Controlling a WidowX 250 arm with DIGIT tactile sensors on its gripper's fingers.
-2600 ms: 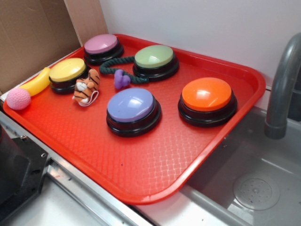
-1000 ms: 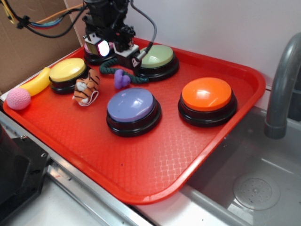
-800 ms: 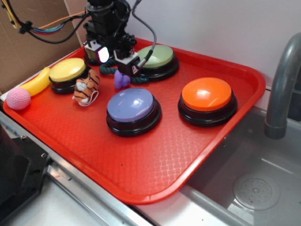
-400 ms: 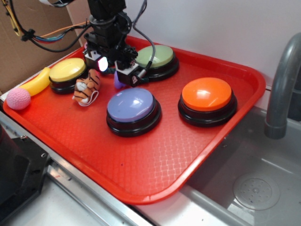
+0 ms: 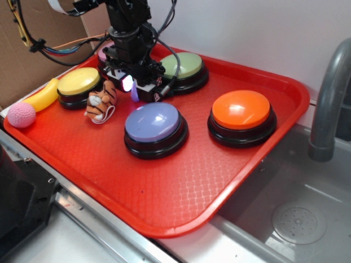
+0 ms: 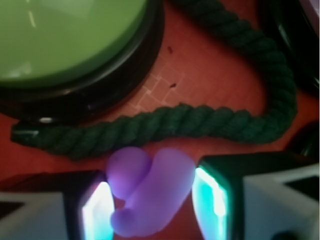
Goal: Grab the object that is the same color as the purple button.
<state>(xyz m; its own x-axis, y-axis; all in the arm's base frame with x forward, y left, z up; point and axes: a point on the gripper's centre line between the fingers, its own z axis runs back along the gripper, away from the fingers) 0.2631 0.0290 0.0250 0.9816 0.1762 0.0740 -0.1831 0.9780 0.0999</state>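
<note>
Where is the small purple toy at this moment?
In the wrist view the small purple toy sits between the open gripper's fingers, just below the dark green rope, near the green button.

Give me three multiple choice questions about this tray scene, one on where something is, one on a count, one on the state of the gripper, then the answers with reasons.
1. Where is the small purple toy?
A. On the orange button
B. Between the gripper's fingers
C. Beside the pink knitted ball

2. How many domed buttons are on the red tray?
A. Three
B. Four
C. Five

3. How does the gripper stand?
A. Open around the toy, a gap showing on each side
B. Shut with nothing in it
C. Holding the green rope

Answers:
1. B: the wrist view shows the toy between the two lit fingers.
2. C: the exterior view shows the purple button, orange, green, yellow and a pink one mostly hidden behind the arm.
3. A: red tray shows between the toy and each finger; the green rope lies beyond them.
</note>
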